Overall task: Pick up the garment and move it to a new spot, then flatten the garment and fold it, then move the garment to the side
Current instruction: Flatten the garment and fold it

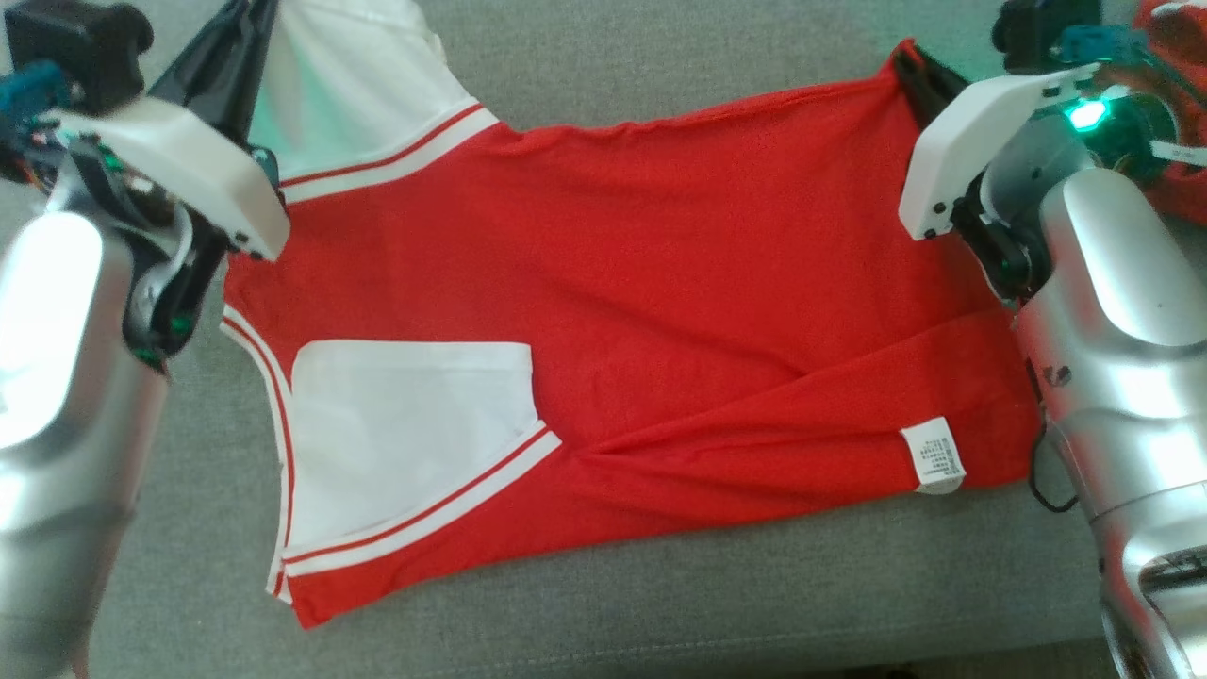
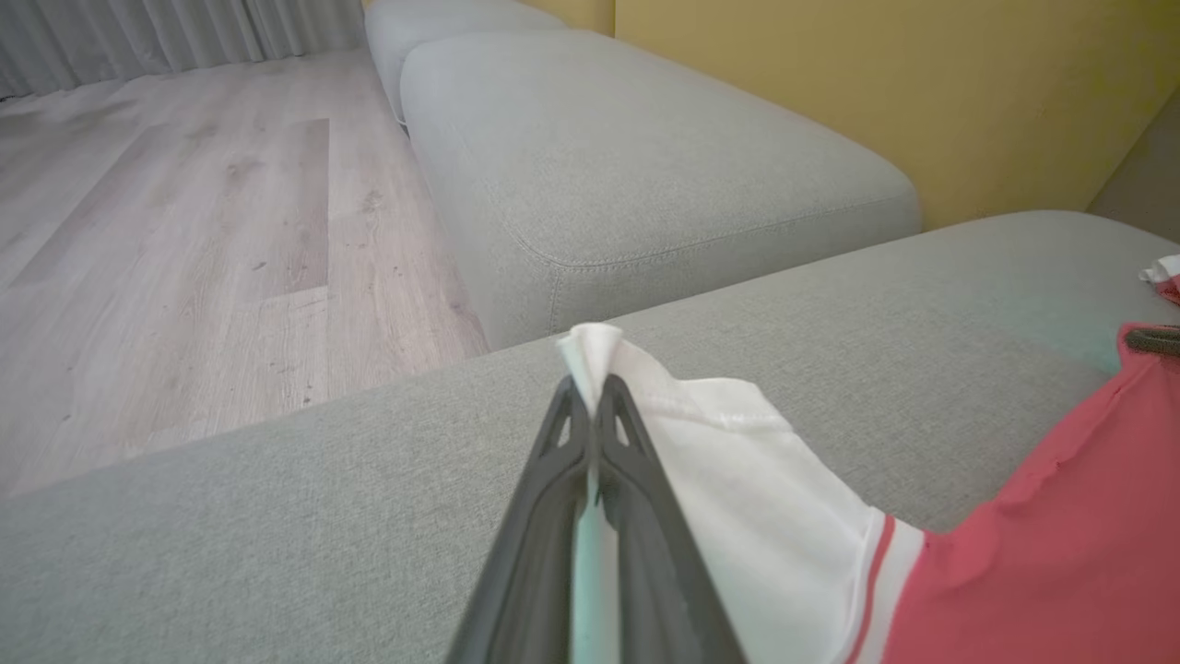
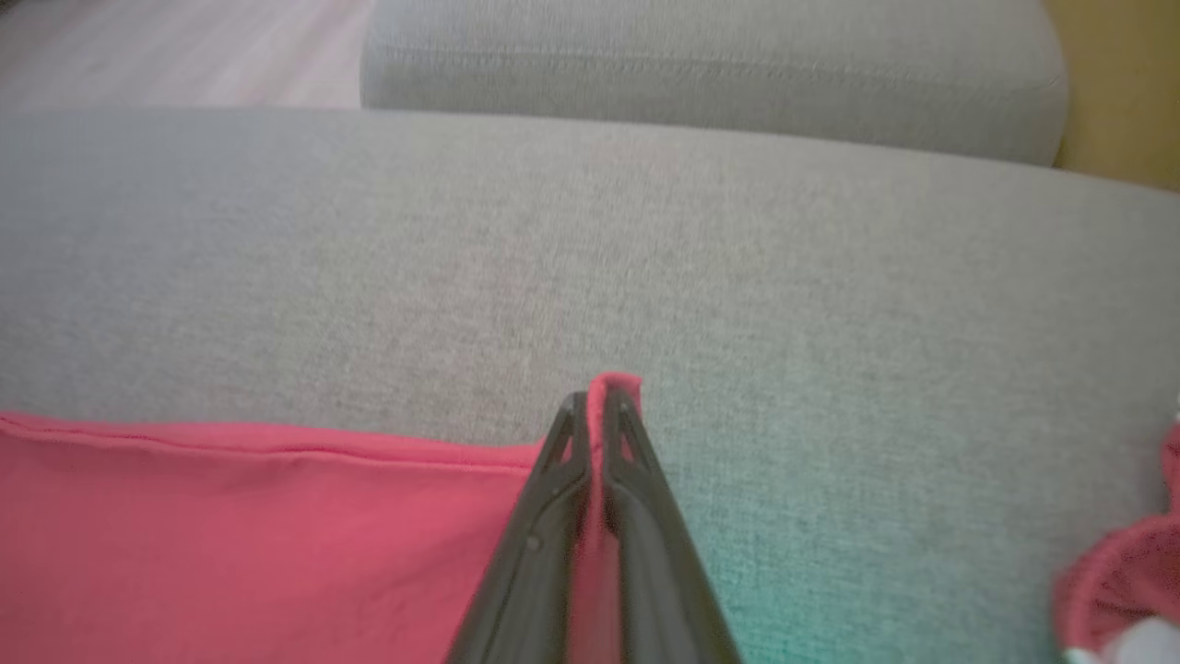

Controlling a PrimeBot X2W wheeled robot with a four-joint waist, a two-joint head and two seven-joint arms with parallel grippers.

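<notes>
Silver left forearm [image 1: 57,377] and right forearm [image 1: 1132,330] stand at the lower corners of the head view. Between them the red and white garment [image 1: 679,273] lies spread across the middle of the grey cushion [image 1: 660,604].

The left gripper [image 2: 590,385] is pinched tight on the tip of the white sleeve [image 2: 737,480] at the upper left. The right gripper [image 3: 597,398] is clamped on the red hem corner at the upper right.

The garment's top edge dips at the underarm between the two grips. Its lower edge slants, with a fold crease and a white label [image 1: 934,455] at the lower right. Bare cushion shows above and below it.

Another red cloth [image 1: 1179,38] sits in the upper right corner, near the right gripper. In the left wrist view, wooden floor [image 2: 184,231] lies past the cushion's edge at the upper left, and a second cushion [image 2: 645,166] is at top centre.
</notes>
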